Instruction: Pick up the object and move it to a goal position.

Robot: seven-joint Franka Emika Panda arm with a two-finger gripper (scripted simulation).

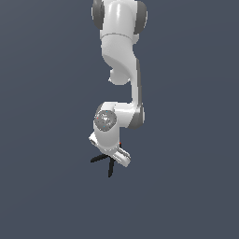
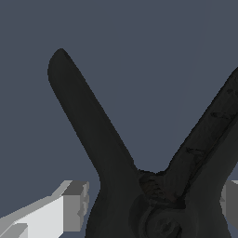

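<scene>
Straddling the clamp [image 2: 121, 186], tool [image 2: 153, 209] fingers show only wrist-side.

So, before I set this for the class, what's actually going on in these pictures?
A white robot arm has reached down to a small black spring clamp. In the wrist view the clamp's two splayed handles fill the picture, with a pale finger on either side of its head. The fingers bracket the clamp, but whether they already grip it cannot be told, nor whether it is lifted.
</scene>
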